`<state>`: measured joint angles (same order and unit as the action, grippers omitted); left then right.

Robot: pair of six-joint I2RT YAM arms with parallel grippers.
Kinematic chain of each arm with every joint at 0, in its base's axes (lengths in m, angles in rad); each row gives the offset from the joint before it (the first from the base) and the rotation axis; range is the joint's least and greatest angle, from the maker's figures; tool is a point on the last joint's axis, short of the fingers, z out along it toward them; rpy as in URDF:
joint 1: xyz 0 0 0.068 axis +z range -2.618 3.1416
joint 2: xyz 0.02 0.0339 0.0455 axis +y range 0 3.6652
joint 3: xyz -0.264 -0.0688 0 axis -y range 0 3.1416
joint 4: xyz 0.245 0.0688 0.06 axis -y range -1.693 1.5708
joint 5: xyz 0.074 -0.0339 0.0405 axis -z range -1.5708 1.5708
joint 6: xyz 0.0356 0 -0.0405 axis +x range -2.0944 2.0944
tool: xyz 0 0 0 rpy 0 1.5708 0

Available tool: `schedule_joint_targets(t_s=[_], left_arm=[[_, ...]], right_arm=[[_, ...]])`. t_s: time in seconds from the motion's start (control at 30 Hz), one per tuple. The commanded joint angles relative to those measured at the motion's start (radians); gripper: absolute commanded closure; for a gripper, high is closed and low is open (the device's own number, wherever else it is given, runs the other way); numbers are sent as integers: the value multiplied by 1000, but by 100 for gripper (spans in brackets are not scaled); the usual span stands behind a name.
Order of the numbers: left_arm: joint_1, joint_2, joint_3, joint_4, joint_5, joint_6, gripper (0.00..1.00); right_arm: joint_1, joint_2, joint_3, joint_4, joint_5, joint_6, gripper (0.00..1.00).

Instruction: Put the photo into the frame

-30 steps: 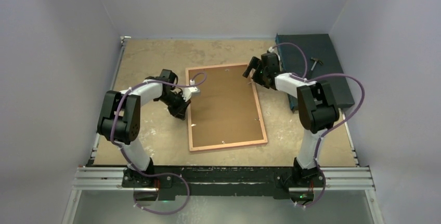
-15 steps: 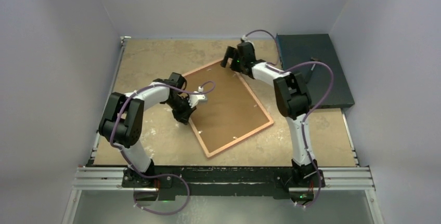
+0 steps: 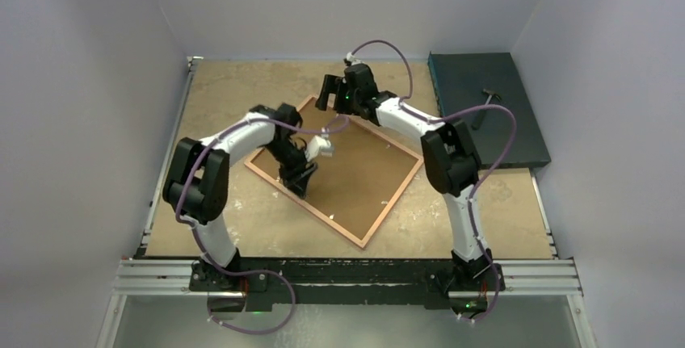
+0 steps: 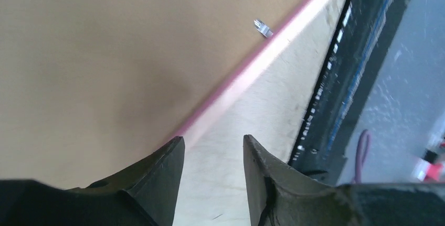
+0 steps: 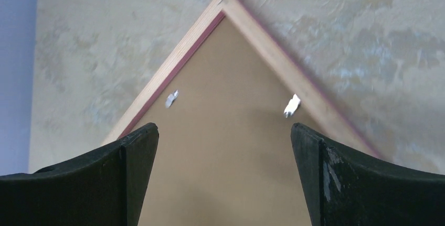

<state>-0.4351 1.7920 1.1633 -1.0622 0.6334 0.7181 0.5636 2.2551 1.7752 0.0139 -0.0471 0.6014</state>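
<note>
The frame [image 3: 331, 224] lies face down on the table, turned like a diamond, with the brown backing board [image 3: 363, 170] in it. The photo is hidden. My left gripper [image 3: 297, 177] is low at the frame's near-left rail. In the left wrist view the gripper [image 4: 212, 142] is open, with bare table between its fingers and the pink rail [image 4: 262, 61] just beyond its left fingertip. My right gripper [image 3: 331, 94] is at the far corner. It is wide open [image 5: 224, 129] above the backing board [image 5: 225, 173], empty, with the corner rails [image 5: 273, 53] ahead.
Small metal tabs [image 5: 291, 105] stick out from the rails over the board. A dark blue box [image 3: 517, 130] with a small tool [image 3: 489, 96] on it sits at the back right. The table's black front rail [image 4: 336, 79] runs beside the left gripper.
The frame with its board has turned counterclockwise from nearly square to the table into a diamond. My right gripper has swung left along the back. My left gripper has moved nearer and rightward.
</note>
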Motion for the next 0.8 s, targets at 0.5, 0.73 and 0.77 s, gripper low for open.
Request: schedule_joint_targets(t_s=[0.5, 0.73, 0.77], left_arm=[[510, 249, 468, 518, -144, -389, 60], [543, 330, 432, 448, 43, -373, 67], [545, 331, 417, 422, 77, -351, 68]], right_arm=[[-58, -1017, -1034, -149, -84, 213, 1], [-66, -1246, -1261, -194, -148, 300, 1], [-69, -1255, -1287, -190, -158, 303, 1]])
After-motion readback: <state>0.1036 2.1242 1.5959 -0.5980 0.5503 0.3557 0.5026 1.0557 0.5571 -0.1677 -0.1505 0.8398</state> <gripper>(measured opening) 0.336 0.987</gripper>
